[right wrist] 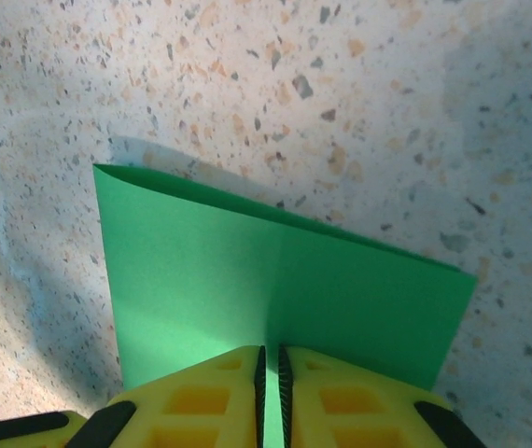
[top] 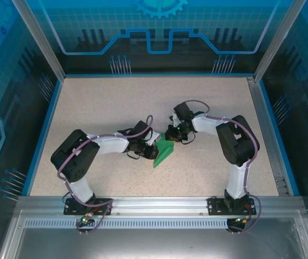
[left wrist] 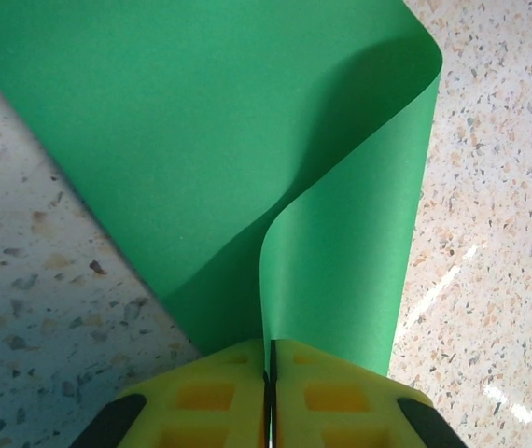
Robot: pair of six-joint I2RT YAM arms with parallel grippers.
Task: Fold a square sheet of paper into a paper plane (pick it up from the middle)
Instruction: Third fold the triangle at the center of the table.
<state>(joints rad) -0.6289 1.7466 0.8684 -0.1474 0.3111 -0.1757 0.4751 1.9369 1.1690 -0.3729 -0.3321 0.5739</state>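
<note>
table [top: 116, 108]: speckled. paper [left wrist: 201, 140] between both grippers, bent over in loose curl ahead of left gripper [left wrist: 268, 373], no sharp crease seen. left gripper pinching one paper edge; right gripper [right wrist: 269, 373] slightly open on another. judgement: early stage, first fold forming; creasing, nose and wing folds left.

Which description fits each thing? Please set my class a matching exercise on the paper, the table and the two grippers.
Things:
1 paper
2 table
3 left gripper
4 right gripper

Descriptions:
a speckled beige
b shut on a part of the paper that curls over
c bright green
d slightly open on a part of the paper that lies flat

Pairs: 1-c, 2-a, 3-b, 4-d
</note>
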